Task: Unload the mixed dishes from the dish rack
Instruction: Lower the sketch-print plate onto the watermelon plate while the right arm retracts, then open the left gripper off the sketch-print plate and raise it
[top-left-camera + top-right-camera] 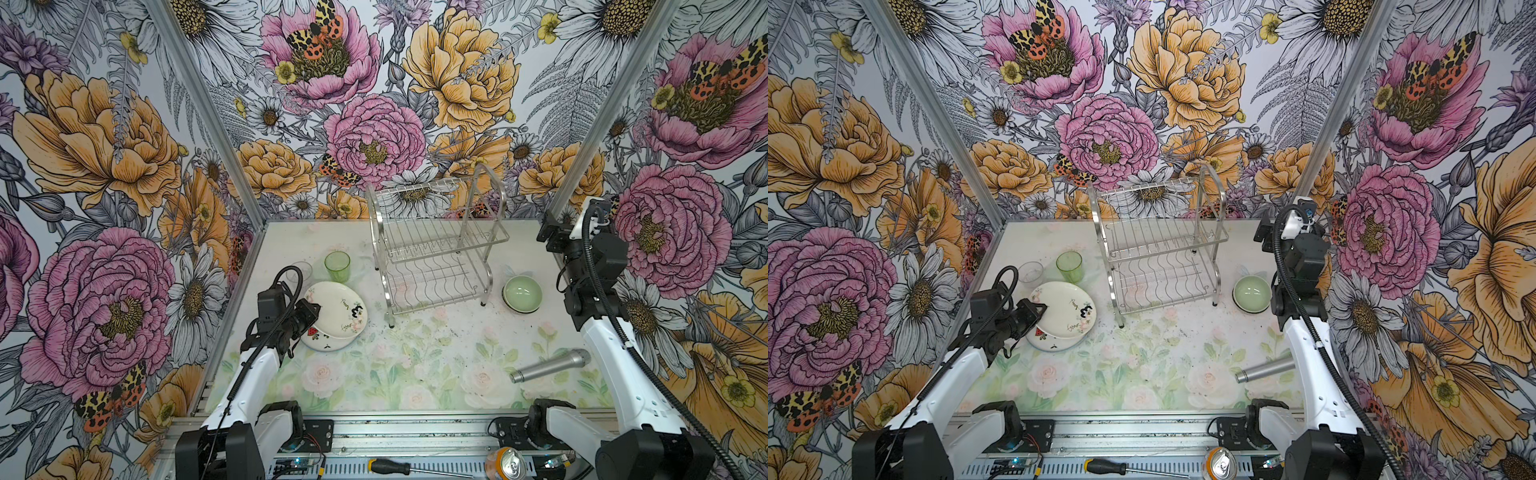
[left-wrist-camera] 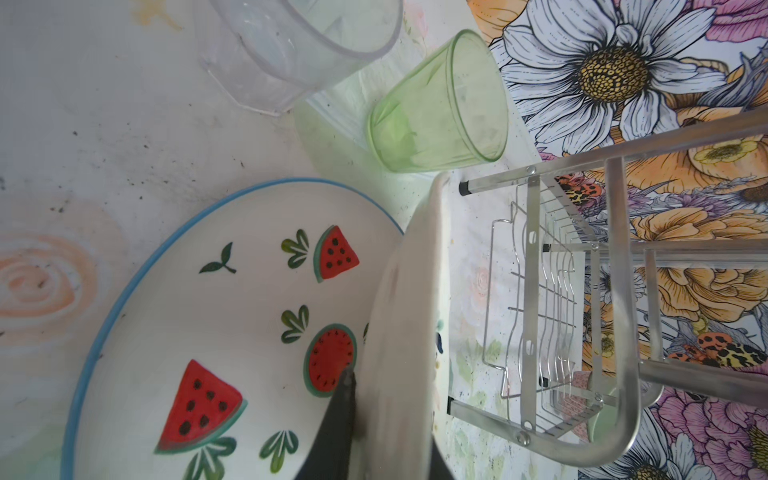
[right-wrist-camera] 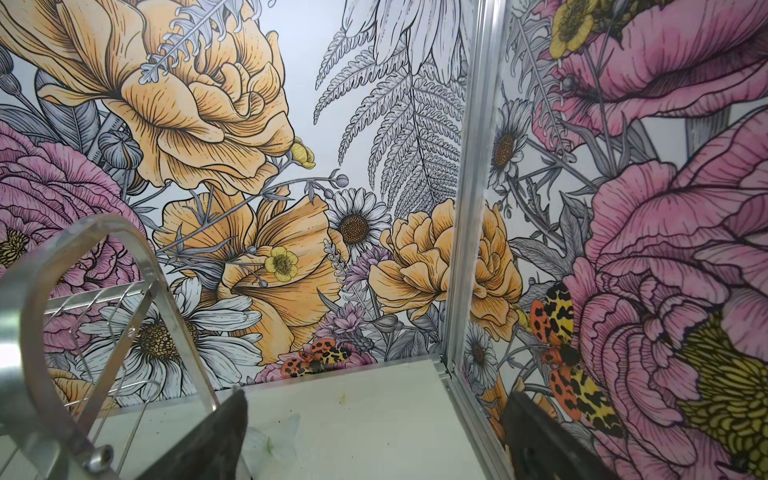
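Cream plate (image 1: 337,305) tilted atop fruit-print plate (image 1: 328,341), rim clenched in left claw (image 1: 311,312); right claw (image 3: 374,440) released, beside rack (image 1: 436,245).

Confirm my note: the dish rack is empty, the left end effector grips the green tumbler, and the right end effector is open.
Not quite. The left end effector grips the rim of the cream plate, not the green tumbler, which stands free; the left wrist view shows it. The dish rack is empty and the right end effector is open.
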Controlling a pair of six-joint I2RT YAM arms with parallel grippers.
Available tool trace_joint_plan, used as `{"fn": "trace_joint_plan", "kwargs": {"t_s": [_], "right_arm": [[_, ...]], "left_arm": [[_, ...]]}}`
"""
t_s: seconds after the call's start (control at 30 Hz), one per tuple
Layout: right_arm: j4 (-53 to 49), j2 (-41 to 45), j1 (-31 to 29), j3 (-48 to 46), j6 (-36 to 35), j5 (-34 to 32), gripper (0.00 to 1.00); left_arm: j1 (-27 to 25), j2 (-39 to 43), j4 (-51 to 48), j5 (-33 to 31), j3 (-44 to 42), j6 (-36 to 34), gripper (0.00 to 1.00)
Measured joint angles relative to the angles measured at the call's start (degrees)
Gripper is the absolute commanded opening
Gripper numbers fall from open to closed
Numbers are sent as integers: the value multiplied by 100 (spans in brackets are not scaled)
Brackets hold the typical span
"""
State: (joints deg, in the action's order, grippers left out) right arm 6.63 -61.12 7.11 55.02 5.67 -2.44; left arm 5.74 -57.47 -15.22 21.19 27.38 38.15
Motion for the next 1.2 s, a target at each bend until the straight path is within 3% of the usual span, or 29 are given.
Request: {"fn": "trace_joint_plan", "kwargs": {"t_s": [0.6,0.87,0.9,0.93,0.97,1.03,1.13,1.2], "right_arm": [[354,-48,11,-605,205,79,97],[350,-50,-20,-688,197,48,97],[348,-50,-42,-688,181,13,97],[348,-50,-70,-688,173,-15,97],[345,-50,-107,-688,151,-44,97],[345,-50,-177,-688,109,-94,97],[345,-50,-258,-688,68,-166,97],[345,-50,-293,-688,50,-219,97]], "left_arm": [[-103,-372,984,94,-433,321,0],[44,57,1056,74,-728,343,5],[105,127,1038,76,-769,343,13],[195,210,1014,76,-820,345,35],[282,286,986,50,-863,293,45],[422,352,833,-74,-931,245,47],[520,321,597,-210,-1008,201,64],[520,269,595,-203,-988,116,70]]}}
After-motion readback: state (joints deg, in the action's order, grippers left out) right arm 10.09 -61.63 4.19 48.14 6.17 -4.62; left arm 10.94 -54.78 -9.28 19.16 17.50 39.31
